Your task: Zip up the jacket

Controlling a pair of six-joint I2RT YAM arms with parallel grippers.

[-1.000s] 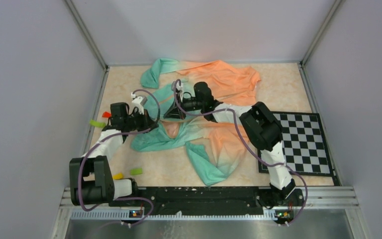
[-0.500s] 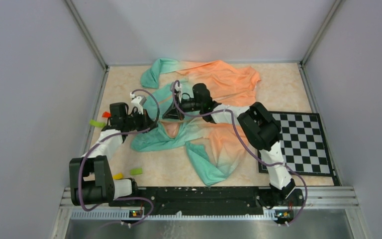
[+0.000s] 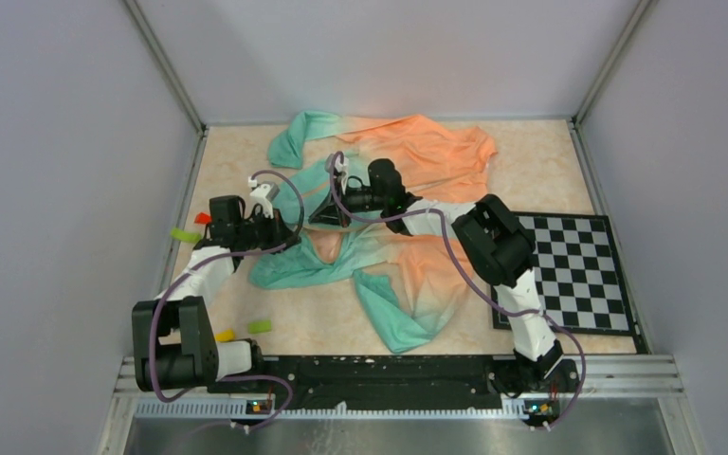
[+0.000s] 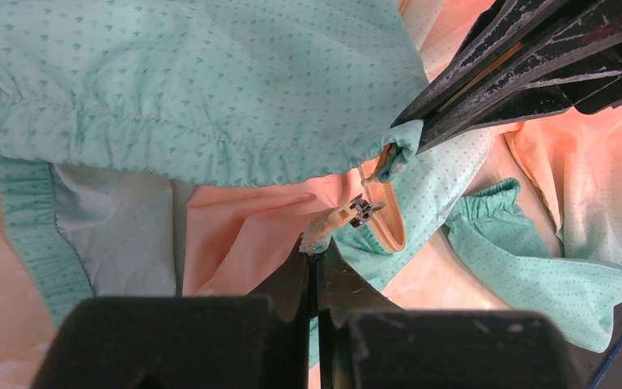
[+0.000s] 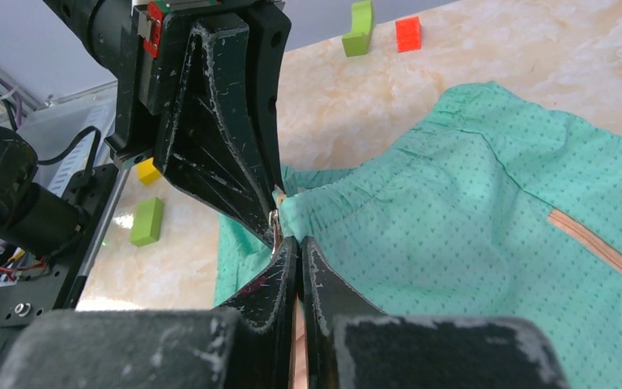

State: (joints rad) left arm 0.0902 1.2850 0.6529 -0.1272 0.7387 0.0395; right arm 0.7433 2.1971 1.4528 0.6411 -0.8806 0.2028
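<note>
Item: one thin, long-sleeved fabric jacket point(image 3: 431, 152), fading from teal-green to orange. We find it lying crumpled across the middle and far part of the beige marbled table point(image 3: 232, 156), just left of the black-and-white checkerboard point(image 3: 573, 270). The black left gripper point(image 4: 316, 247) has its fingers pressed together on the pale end of the zipper tape, at the teal hem. The small metal zipper slider point(image 4: 362, 211) sits just beyond those fingertips on an orange-edged curl of tape. The black right gripper point(image 5: 296, 243), reaching in from the opposite side, has its fingers likewise closed, pinching a gathered corner of the teal hem. We note the two grippers tip to tip and almost touching over the jacket's left-centre. Also on the table, along its left side and clear of the fabric, are a far green block point(image 3: 186, 235) next to a red block point(image 3: 203, 218), and a yellow block point(image 3: 225, 335) beside a near green block point(image 3: 260, 326).
</note>
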